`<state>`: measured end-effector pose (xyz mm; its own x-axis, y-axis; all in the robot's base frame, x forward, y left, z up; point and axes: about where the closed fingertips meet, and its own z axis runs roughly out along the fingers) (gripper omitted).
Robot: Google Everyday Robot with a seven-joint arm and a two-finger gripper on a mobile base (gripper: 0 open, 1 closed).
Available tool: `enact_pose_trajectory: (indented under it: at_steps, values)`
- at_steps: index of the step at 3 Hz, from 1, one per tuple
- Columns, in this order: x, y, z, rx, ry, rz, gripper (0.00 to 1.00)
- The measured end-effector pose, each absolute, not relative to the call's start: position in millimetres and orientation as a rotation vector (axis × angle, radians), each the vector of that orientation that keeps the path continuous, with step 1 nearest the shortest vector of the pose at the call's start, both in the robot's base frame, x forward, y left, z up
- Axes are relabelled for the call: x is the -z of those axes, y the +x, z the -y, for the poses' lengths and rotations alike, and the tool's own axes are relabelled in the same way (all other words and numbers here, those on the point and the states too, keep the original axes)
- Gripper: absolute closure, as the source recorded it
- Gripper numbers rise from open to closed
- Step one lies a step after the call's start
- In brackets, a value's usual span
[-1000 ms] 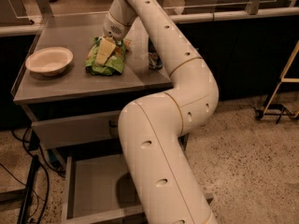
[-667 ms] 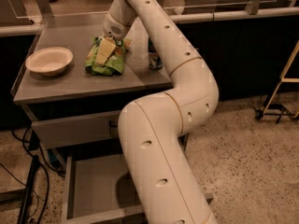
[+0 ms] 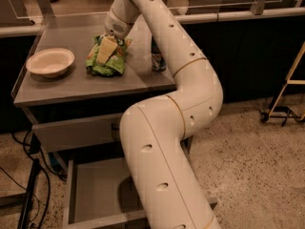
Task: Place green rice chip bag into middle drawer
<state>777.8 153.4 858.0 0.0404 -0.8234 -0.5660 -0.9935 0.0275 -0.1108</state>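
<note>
The green rice chip bag (image 3: 107, 64) lies crumpled on the grey counter top (image 3: 71, 87), near its middle. My gripper (image 3: 106, 49) reaches down from the far side and grips the top of the bag. The white arm (image 3: 162, 142) bends down across the front of the cabinet. The middle drawer (image 3: 93, 194) stands pulled open below, with a bare grey bottom and low sides. The arm hides its right part.
A cream bowl (image 3: 50, 62) sits on the counter left of the bag. A dark drink can (image 3: 158, 57) stands right of it, partly behind the arm. The upper drawer (image 3: 76, 132) is shut. Cables (image 3: 26, 175) run on the floor left; a yellow-framed stand (image 3: 286, 92) is right.
</note>
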Motion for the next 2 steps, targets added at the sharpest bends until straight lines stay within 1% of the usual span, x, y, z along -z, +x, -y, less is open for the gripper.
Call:
enact_pose_trajectory:
  at_steps: [2]
  values:
    - [-896.6, 766.7, -145.9, -0.467, -1.835, -1.754, 1.0]
